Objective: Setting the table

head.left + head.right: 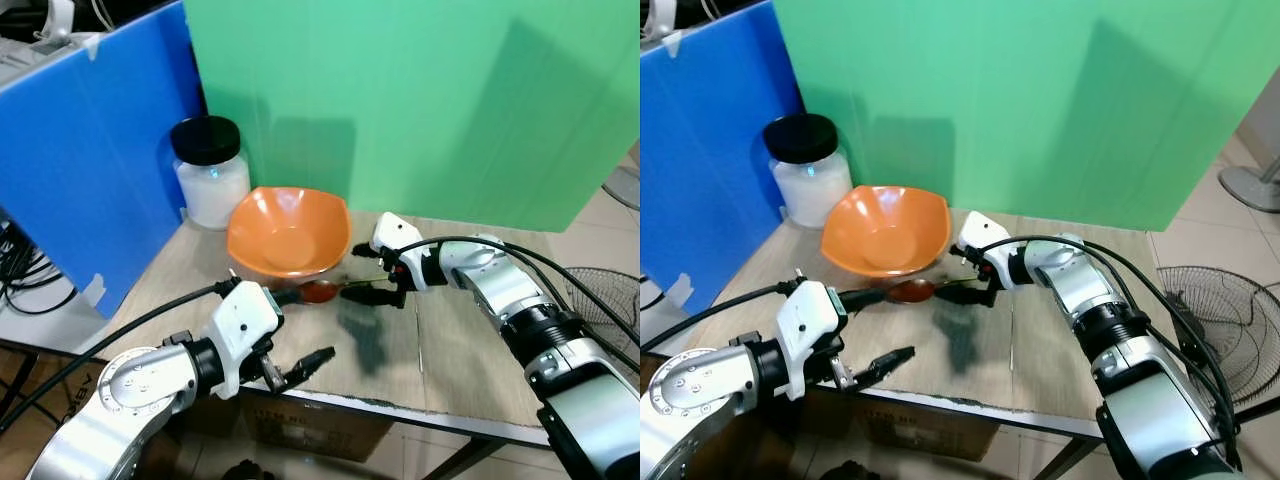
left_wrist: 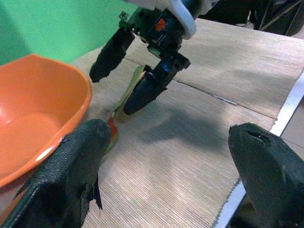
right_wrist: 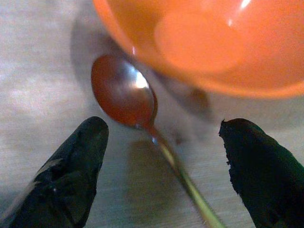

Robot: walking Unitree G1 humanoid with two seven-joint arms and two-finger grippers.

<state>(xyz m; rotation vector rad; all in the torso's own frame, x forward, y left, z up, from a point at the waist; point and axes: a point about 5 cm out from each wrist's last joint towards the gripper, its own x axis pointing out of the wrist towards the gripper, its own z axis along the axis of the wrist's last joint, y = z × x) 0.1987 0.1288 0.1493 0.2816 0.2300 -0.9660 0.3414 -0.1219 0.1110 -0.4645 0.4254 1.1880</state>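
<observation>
orange bowl (image 1: 289,234) standing on the bench (image 1: 470,360), jar with a black lid (image 1: 210,171) behind it. spoon (image 3: 124,93) lying flat just beside the bowl, on the robot's side. right gripper (image 1: 384,277) low over the spoon handle, fingers (image 3: 76,166) apart, straddling it, nothing clamped. left gripper (image 1: 300,367) near the front edge, fingers apart, empty. probably placing or adjusting the spoon; next calls for closing on the handle or lifting clear.
</observation>
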